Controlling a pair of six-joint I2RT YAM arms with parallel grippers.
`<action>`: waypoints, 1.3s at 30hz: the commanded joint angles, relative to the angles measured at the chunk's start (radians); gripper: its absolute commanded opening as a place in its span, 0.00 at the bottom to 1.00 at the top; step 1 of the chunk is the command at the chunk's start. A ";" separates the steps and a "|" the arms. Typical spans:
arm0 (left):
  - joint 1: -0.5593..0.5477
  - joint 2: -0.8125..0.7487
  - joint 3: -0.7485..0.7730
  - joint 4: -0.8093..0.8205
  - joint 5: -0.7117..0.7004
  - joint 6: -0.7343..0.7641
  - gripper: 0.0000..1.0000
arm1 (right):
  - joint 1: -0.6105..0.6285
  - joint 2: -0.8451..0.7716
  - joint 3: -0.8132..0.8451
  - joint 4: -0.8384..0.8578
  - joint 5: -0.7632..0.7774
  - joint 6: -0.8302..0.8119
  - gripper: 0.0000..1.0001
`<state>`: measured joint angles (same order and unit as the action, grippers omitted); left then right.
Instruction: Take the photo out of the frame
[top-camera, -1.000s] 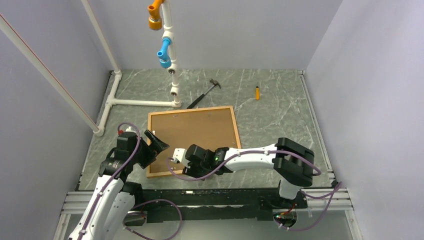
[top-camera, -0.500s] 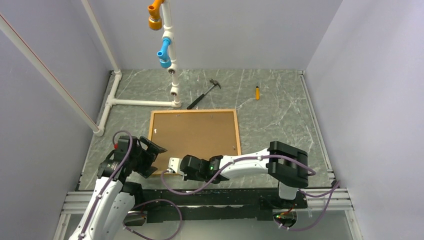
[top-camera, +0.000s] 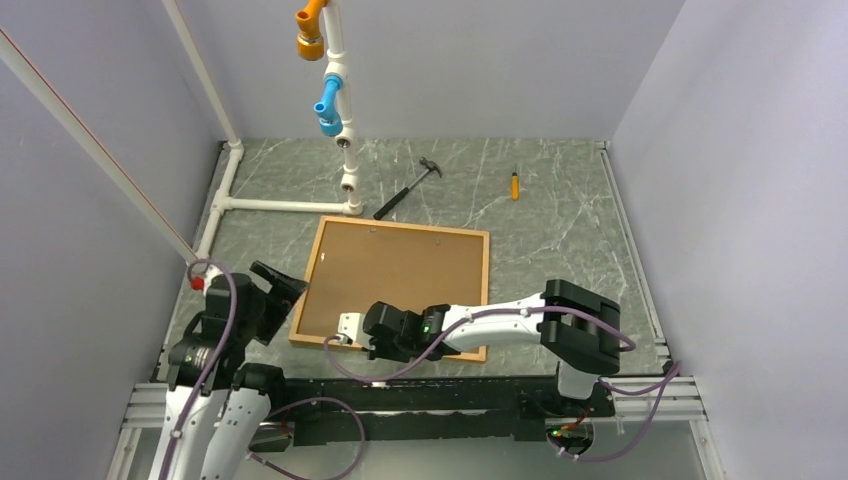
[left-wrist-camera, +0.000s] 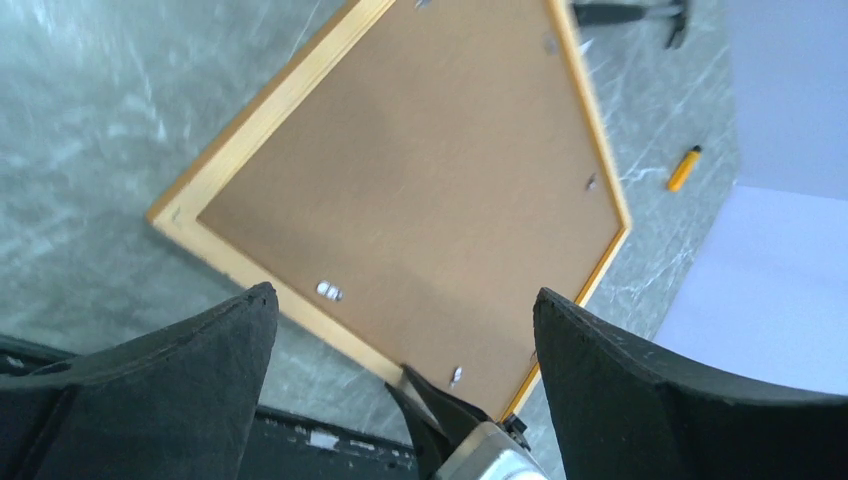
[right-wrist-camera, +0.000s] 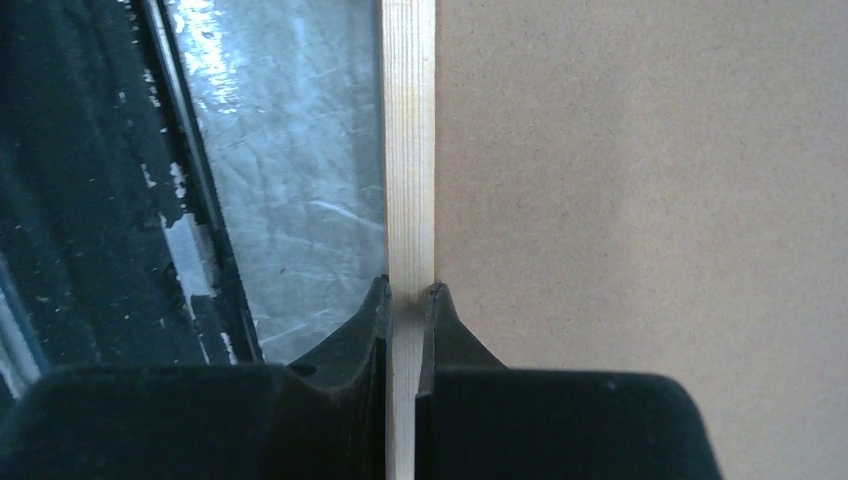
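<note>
The frame (top-camera: 488, 290), a thin orange border, lies face down on the table. The photo's brown board back (top-camera: 400, 275) fills it; the printed side is hidden. My right gripper (top-camera: 338, 340) is shut on the frame's near edge near its middle. In the right wrist view the jaws (right-wrist-camera: 408, 292) pinch the pale wood strip (right-wrist-camera: 408, 150) beside the board (right-wrist-camera: 640, 200). My left gripper (top-camera: 283, 298) is open and empty, just left of the frame's left edge. In the left wrist view it (left-wrist-camera: 402, 295) hovers above the board (left-wrist-camera: 420, 190), the border (left-wrist-camera: 230, 262) and the right gripper (left-wrist-camera: 430, 395).
A white pipe structure (top-camera: 290, 205) stands at the back left. A hammer (top-camera: 405, 190) and a small orange tool (top-camera: 515, 185) lie beyond the frame. The black rail (top-camera: 450, 385) runs along the near table edge.
The frame has shifted right and turned a little clockwise, with the right gripper still on its near edge. My left gripper has drawn back to the left, off the frame's left edge.
</note>
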<state>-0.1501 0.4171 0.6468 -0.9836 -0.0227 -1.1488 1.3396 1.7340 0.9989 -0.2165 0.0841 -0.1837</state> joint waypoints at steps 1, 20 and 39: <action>-0.002 -0.055 0.122 0.046 -0.105 0.215 0.98 | -0.013 -0.060 0.014 0.015 -0.171 -0.004 0.00; -0.001 -0.019 0.423 0.231 0.059 0.805 1.00 | -0.129 -0.071 0.037 -0.031 -0.439 0.032 0.19; -0.093 0.232 0.265 0.437 0.621 0.930 0.92 | -0.504 -0.657 -0.247 -0.528 -0.097 0.861 0.75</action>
<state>-0.1604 0.5735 0.9531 -0.6357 0.4423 -0.2634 0.9386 1.1660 0.8288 -0.4801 -0.0910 0.4011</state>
